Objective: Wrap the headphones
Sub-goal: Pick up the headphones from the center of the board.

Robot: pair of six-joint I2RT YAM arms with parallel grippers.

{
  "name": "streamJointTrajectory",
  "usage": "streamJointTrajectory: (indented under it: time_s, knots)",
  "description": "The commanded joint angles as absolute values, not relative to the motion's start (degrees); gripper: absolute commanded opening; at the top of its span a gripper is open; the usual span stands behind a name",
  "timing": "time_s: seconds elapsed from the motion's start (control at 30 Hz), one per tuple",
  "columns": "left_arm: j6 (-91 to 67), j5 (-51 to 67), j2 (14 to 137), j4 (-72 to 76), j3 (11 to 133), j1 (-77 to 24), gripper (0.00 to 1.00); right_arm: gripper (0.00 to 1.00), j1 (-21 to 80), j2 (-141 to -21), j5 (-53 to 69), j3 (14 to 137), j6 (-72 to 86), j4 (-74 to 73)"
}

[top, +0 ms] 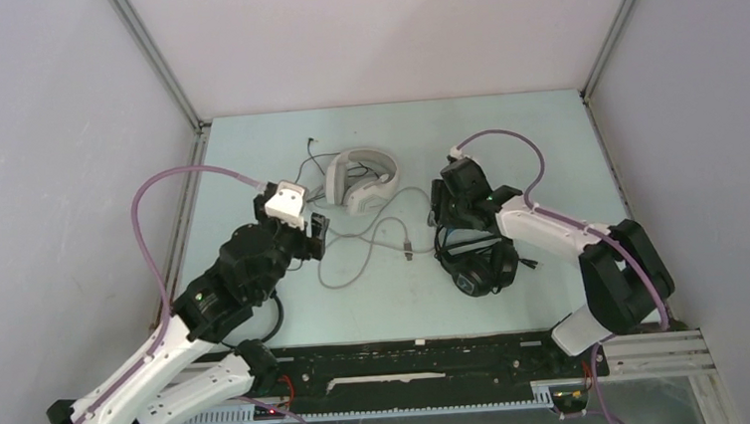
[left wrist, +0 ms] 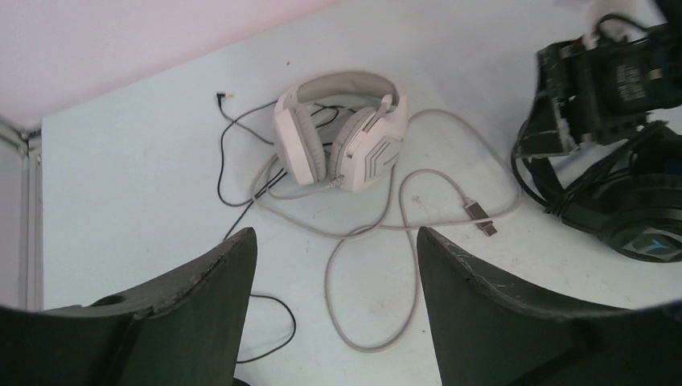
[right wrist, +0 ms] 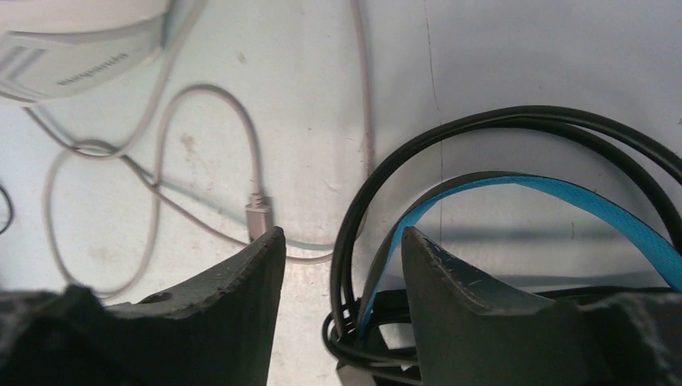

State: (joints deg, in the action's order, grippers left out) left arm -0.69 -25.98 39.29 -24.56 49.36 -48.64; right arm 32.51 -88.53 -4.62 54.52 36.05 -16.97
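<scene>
In the top view, the large white-grey over-ear headphones (top: 359,181) lie on the pale green table (top: 536,151), at about 11 o'clock from its middle. Their grey cable (top: 350,264) trails toward 6 o'clock in loose loops and ends in a small metal plug (top: 407,251). A thin black cable (top: 310,160) lies at the white pair's 9 o'clock.

The left gripper (left wrist: 334,241) hovers at the loops' 9 o'clock, jaws spread wide and holding nothing.

The bulky black over-ear headphones (top: 479,263) sit at 4 o'clock. The right gripper (right wrist: 344,237) stands over them with its jaws part open, astride their black cable (right wrist: 341,265) and blue band (right wrist: 563,197). No grip seems made, though contact is hard to judge.
</scene>
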Motion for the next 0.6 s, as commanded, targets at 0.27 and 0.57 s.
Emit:
streamJointTrajectory:
  time_s: [0.27, 0.57]
  knots:
    - [-9.3, -16.6, 66.0, -27.4, 68.8, -29.3, 0.82, 0.70, 36.5, -73.2, -8.6, 58.5, 34.6, -20.3]
    - [-3.0, -15.9, 93.7, -28.2, 87.6, -24.5, 0.85, 0.77, 41.0, -64.6, -6.1, 54.9, 32.9, -17.8]
